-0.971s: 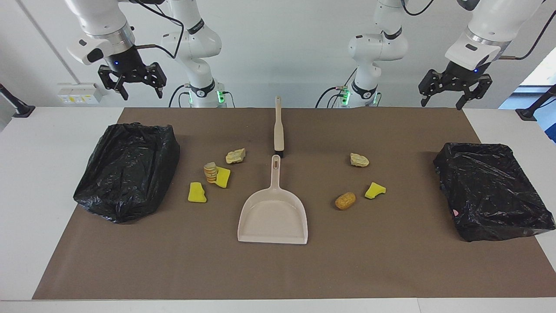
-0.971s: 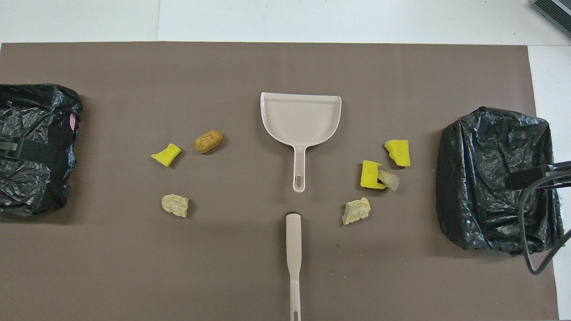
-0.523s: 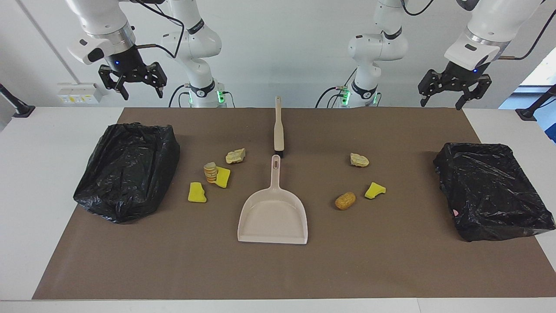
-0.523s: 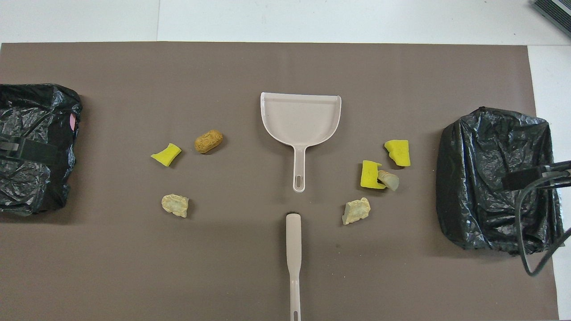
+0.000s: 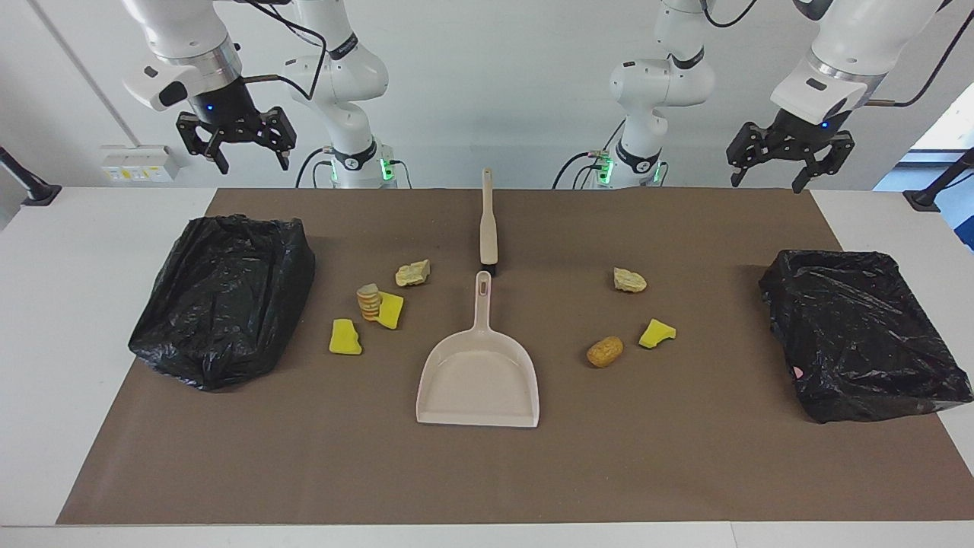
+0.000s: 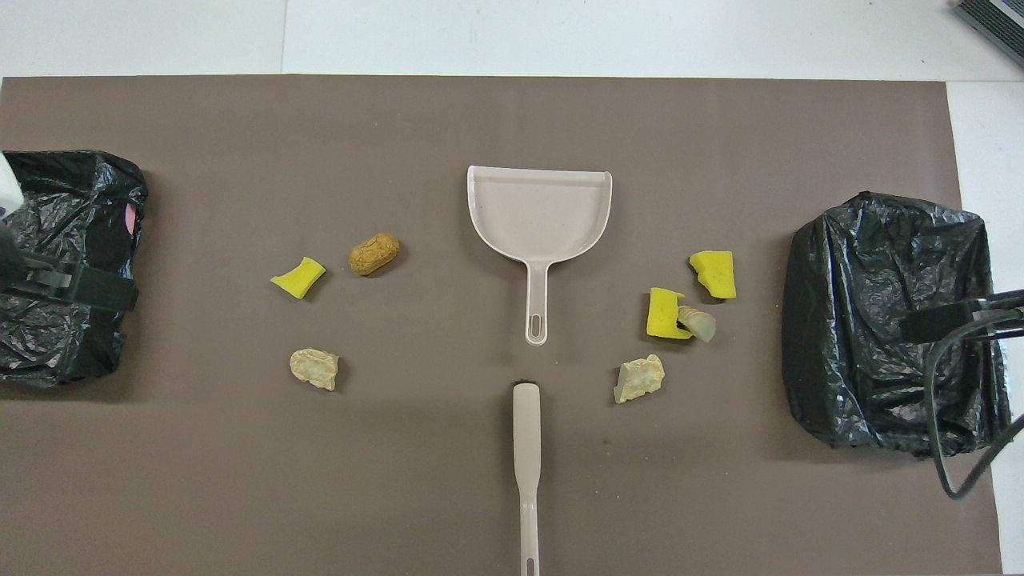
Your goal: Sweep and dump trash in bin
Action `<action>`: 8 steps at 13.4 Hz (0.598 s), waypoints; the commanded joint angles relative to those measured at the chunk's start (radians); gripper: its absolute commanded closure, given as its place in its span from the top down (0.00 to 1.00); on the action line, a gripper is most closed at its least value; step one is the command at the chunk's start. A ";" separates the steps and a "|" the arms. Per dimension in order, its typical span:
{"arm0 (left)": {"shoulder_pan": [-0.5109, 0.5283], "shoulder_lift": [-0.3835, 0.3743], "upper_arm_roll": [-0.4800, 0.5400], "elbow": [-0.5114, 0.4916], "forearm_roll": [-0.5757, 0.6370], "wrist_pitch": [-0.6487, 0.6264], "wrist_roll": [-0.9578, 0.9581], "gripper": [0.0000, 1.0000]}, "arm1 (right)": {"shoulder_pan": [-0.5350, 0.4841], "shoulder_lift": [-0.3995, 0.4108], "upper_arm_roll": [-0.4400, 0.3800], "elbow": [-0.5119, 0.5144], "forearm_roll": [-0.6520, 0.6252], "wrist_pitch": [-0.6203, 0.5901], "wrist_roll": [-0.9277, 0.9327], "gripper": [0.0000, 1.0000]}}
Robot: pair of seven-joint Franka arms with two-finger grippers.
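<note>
Nothing swept yet. Left gripper (image 5: pixel 784 158) and right gripper (image 5: pixel 236 144) both hang high over the mat, fingers spread, holding nothing. Best next: 1 arm takes the brush (image 5: pixel 488 221) by its handle, the other pins the dustpan (image 5: pixel 479 373). The trash (image 5: pixel 370 301), 7 scraps, yellow sponge and tan lumps, lies either side of the dustpan, between the 2 black bins (image 5: pixel 224 297).

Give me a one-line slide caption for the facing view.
Start: open left gripper and right gripper raised; seven trash scraps around dustpan and brush.
</note>
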 commanded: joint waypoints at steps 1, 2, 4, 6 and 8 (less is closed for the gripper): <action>0.001 -0.082 -0.046 -0.128 -0.005 0.040 -0.012 1.00 | -0.011 -0.018 0.002 -0.018 0.010 0.004 -0.028 1.00; -0.001 -0.093 -0.066 -0.157 -0.007 0.044 -0.039 1.00 | -0.011 -0.018 0.002 -0.018 0.010 0.001 -0.028 1.00; -0.001 -0.119 -0.122 -0.224 -0.007 0.079 -0.093 1.00 | -0.009 -0.019 0.002 -0.020 0.010 0.001 -0.028 1.00; -0.002 -0.143 -0.190 -0.299 -0.013 0.133 -0.127 1.00 | -0.011 -0.019 0.002 -0.020 0.012 0.001 -0.028 1.00; -0.004 -0.154 -0.243 -0.352 -0.051 0.167 -0.176 1.00 | -0.011 -0.019 0.002 -0.020 0.010 -0.001 -0.028 1.00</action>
